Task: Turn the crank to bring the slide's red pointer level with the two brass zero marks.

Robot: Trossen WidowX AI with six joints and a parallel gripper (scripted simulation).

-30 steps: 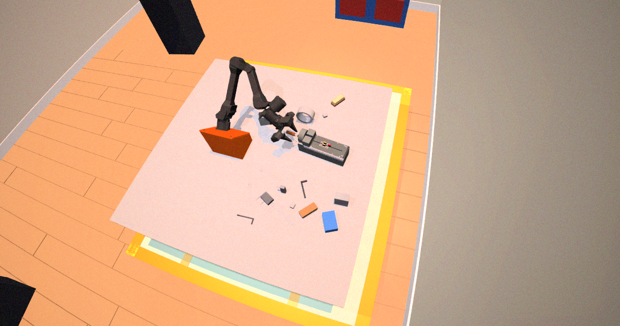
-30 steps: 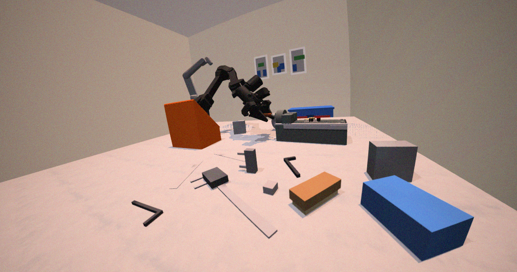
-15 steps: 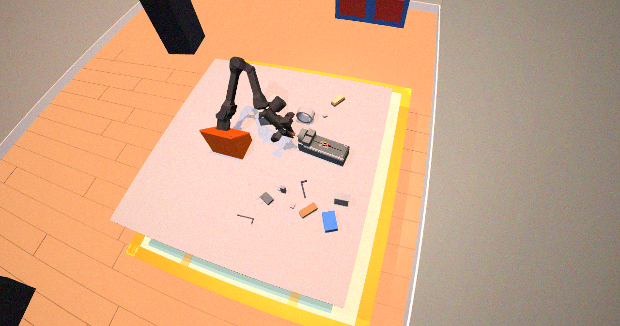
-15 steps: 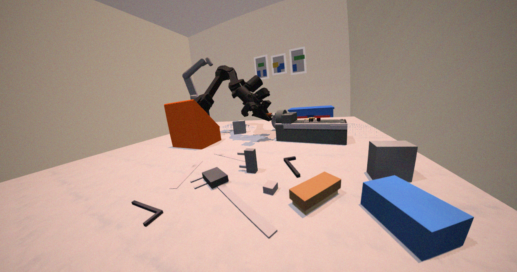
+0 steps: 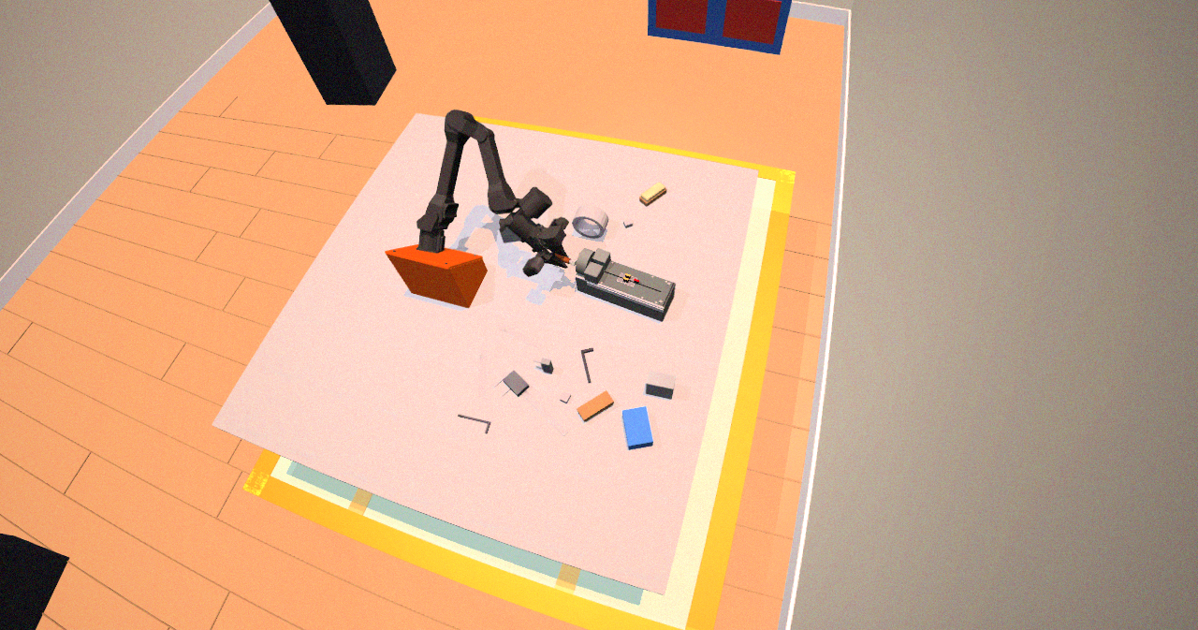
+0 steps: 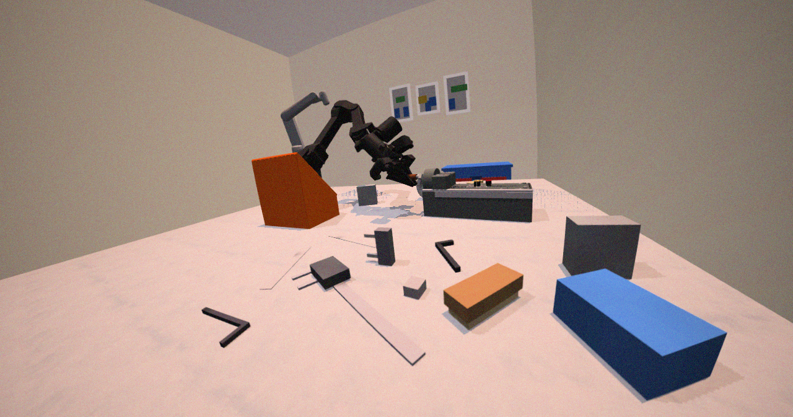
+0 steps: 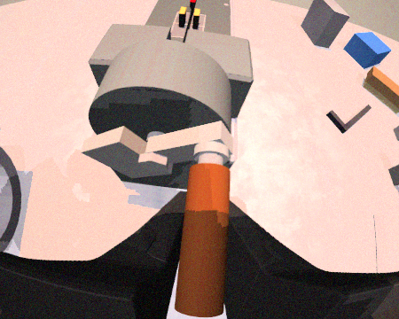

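The machine [image 5: 623,298] [image 6: 476,206] [image 7: 173,66] is a dark long box with a grey round housing at its crank end. My gripper [image 5: 565,260] [image 6: 413,178] [image 7: 201,201] is shut on the orange-brown crank handle [image 7: 204,261], which lies lengthwise between the fingers. The pale crank arm [image 7: 183,138] reaches right from the hub in the wrist view, with the handle at its right end. The red pointer [image 5: 636,280] [image 7: 193,1] sits beyond the two brass zero marks [image 5: 626,277] [image 7: 190,18], on the side away from the crank. It is cut by the wrist view's top edge.
A grey ring [image 5: 591,222] [image 7: 13,199] lies beside the crank end. A yellow block [image 5: 652,193] lies behind it. Toward the exterior camera lie a grey box [image 6: 601,246], a blue block [image 6: 637,315], an orange block [image 6: 483,287] and a black L-shaped key [image 6: 448,256].
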